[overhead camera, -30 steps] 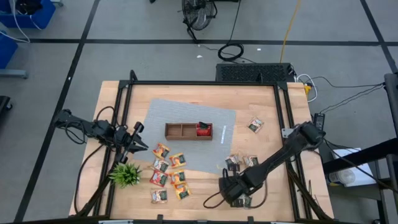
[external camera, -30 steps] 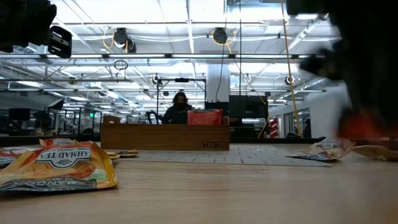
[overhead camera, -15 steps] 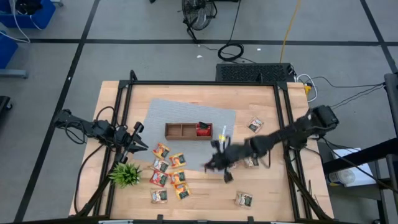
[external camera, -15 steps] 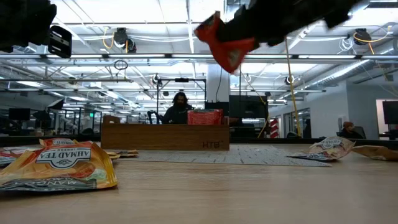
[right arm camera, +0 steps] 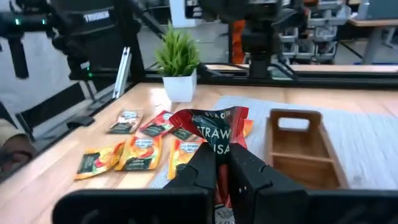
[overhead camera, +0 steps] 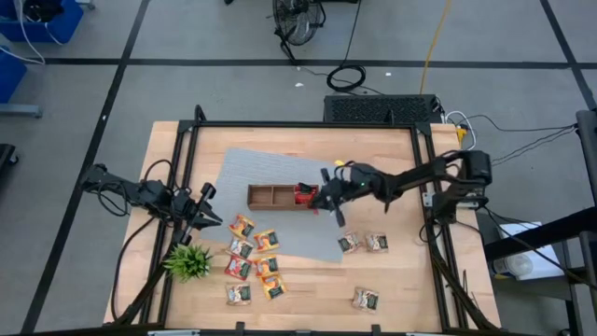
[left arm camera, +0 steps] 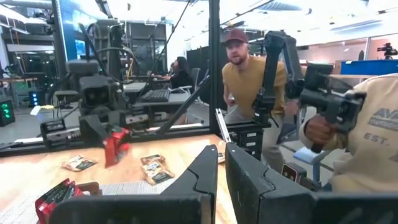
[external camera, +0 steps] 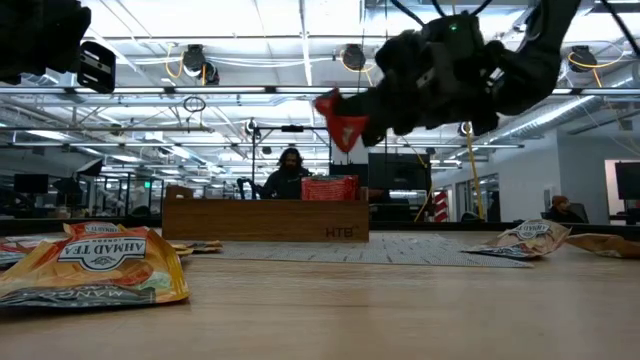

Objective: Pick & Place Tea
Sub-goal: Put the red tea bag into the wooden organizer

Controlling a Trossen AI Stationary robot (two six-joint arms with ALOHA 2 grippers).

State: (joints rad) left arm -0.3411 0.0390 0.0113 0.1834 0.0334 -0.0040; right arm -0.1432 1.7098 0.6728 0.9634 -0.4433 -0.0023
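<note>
My right gripper (overhead camera: 324, 198) is shut on a red tea sachet (right arm camera: 213, 132), which hangs in the air (external camera: 340, 122) over the right end of the brown wooden tray (overhead camera: 270, 197). More red tea (external camera: 330, 188) stands in the tray's right compartment. Several loose sachets (overhead camera: 252, 257) lie flat on the table near the left side, and three more (overhead camera: 364, 243) lie near the right side. My left gripper (overhead camera: 207, 213) is shut and holds nothing; it waits at the table's left edge. My right gripper pinches one end of the red sachet (right arm camera: 217, 152) between its two fingers (right arm camera: 202, 168). The fingers lie about level and come from the table's right side. The rest of the sachet sticks out past the fingertips, tilted and lifted clear above the tray.
The tray sits on a grey mat (overhead camera: 280, 168). A small green plant (overhead camera: 189, 261) in a white pot stands at the near left. A black frame (overhead camera: 308, 125) borders the table. People show behind the table's right edge in the left wrist view.
My right gripper has swung from the table's near right side, up and toward the far edge, to the tray's right end. It has tipped from pointing down to level. The red sachet has come up off the table with it and now hangs clear.
</note>
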